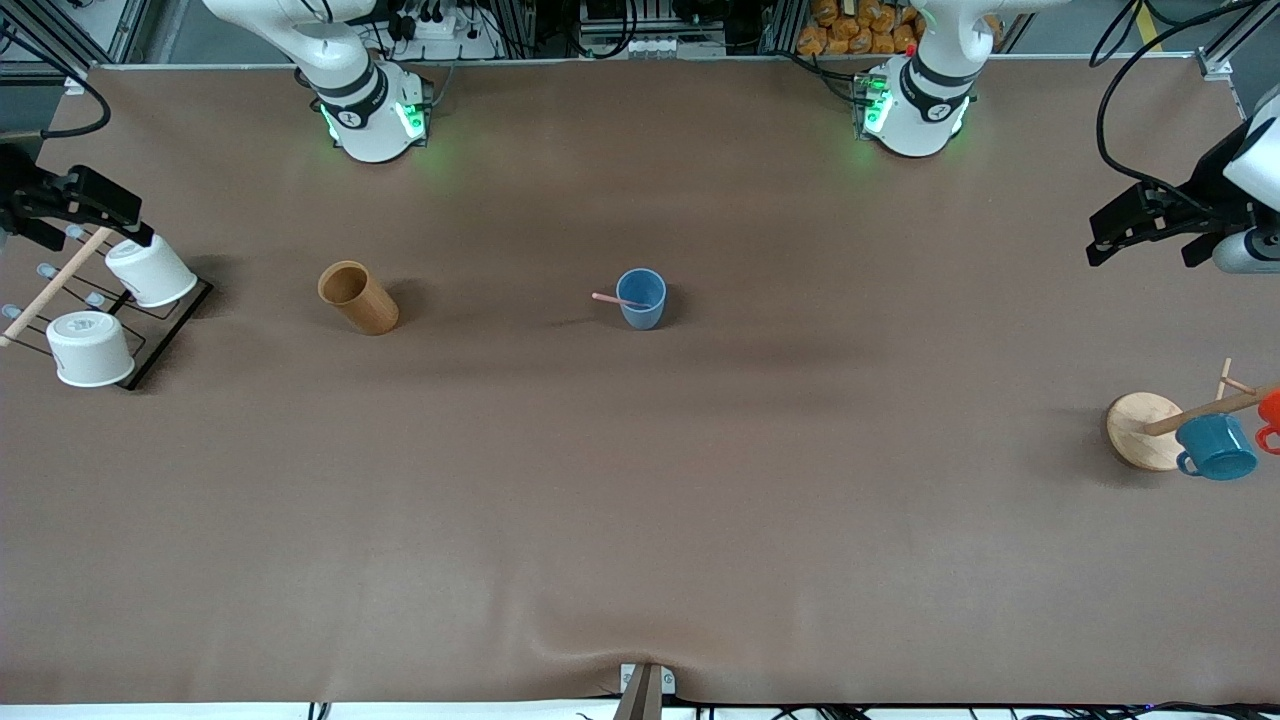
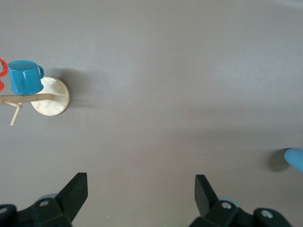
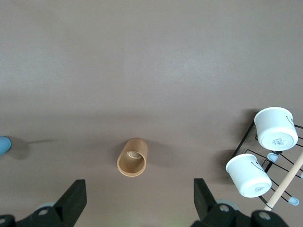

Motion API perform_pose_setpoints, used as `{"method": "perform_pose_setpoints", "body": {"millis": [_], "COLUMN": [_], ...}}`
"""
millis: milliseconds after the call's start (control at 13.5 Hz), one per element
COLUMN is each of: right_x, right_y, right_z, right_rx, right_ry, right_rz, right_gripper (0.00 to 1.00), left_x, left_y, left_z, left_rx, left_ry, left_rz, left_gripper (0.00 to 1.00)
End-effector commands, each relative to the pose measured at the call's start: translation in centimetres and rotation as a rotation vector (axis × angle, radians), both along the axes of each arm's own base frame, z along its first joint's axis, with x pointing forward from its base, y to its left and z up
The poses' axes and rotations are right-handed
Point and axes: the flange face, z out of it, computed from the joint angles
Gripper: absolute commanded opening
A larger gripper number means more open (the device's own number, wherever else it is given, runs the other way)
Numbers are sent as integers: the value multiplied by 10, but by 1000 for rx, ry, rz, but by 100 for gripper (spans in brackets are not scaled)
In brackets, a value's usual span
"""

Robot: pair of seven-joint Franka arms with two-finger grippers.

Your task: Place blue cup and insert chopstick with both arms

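While the chopstick stands in the cup mid-table, both grippers, left and right, are held spread wide, well apart from it, at the table's ends.

A: What carries everything?

B: A wide desk with a plain brown top.

A: What stands on it?

B: Near the middle, the blue cup, upright, with the chopstick leaning inside it. Toward the right arm's end is a brown wooden cup, then a black wire rack carrying two white cups. At the left arm's end stands a wooden mug stand on a round base, a teal mug hanging from it.

A: Anything else?

B: Both arm bases, along the edge farthest from the front camera.
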Motion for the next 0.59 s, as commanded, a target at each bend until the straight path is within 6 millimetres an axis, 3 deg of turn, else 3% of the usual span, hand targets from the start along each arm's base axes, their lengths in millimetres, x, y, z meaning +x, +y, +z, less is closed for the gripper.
{"method": "perform_pose_setpoints", "body": {"millis": [0,517], "right_x": [-5,-3], "right_y": [0,6], "right_z": [2,2], "right_rx": [-22,-29], "right_ry": [-14,-15], "right_rz": [-13,-3], "right_gripper": [100,100], "left_x": [-5,-9], "left_y": [1,1], "left_z": [8,10], "left_rx": [1,1], "left_ry": [-12,2], "left_rz": [-10,-10], "left_gripper": [100,100]}}
